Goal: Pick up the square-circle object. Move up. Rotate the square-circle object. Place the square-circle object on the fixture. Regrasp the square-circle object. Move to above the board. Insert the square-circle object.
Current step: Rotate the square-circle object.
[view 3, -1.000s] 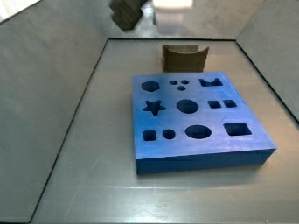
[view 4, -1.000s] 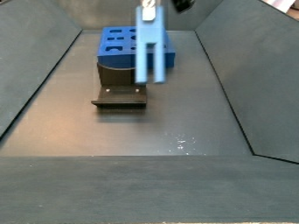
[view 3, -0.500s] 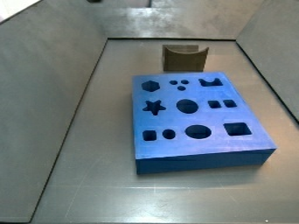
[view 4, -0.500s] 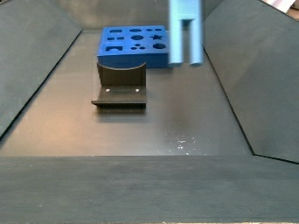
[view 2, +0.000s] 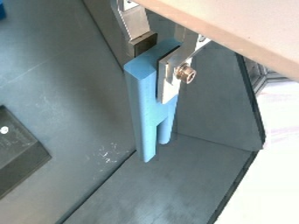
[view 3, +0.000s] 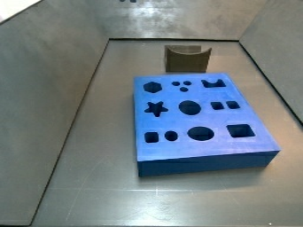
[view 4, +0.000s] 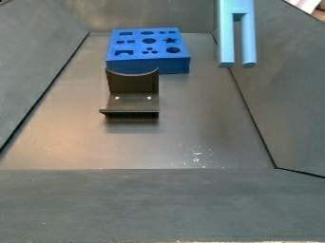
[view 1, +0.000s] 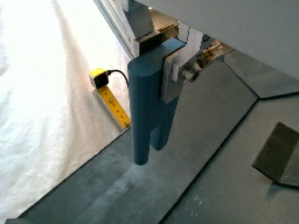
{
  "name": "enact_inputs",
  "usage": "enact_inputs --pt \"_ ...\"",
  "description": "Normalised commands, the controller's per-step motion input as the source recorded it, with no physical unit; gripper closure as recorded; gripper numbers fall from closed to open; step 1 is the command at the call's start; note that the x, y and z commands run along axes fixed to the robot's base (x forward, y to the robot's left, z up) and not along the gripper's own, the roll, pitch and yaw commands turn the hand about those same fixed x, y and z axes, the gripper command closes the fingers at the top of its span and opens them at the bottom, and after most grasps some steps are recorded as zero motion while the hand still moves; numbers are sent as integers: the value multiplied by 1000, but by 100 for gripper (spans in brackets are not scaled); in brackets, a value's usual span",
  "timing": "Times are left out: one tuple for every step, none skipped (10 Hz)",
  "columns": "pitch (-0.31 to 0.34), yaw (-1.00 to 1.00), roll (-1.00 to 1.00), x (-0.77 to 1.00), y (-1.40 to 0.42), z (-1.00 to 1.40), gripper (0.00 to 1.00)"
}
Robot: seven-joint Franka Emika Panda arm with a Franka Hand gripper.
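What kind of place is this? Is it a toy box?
Probably a robot test bench, not a toy box. A grey walled tray holds a blue board with shaped holes and a dark fixture. The gripper, raised well above the floor, has its jaws shut on a blue square-circle object.

Soft, even light is falling from above in both side views, leaving the grey floor [view 3: 83, 160] shiny with broad, soft patches of glare and the board [view 3: 201, 124] casting almost no shadow. In both wrist views the gripper [view 1: 163, 54] and the square-circle object [view 1: 149, 105] are showing sharply, while white cloth is glaring brightly beside them.
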Motion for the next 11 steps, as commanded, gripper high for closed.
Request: enact_inputs --pt "65 -535 -1000 0 0 0 100" --pt "75 -530 -1000 32 30 4 100" --pt "91 -527 -1000 -24 59 41 100" --pt "113 -529 -1000 -58 29 41 100" --pt "146 -530 -1000 -41 15 28 100" --pt "195 -524 -1000 2 17 12 100" --pt "229 -516 -1000 6 15 12 100" --pt "257 -506 -1000 -12 14 23 100" --pt "277 -491 -1000 -21 10 31 100" --pt "301 -463 -1000 -17 15 33 100" --pt "319 -438 -1000 -2 20 34 100"
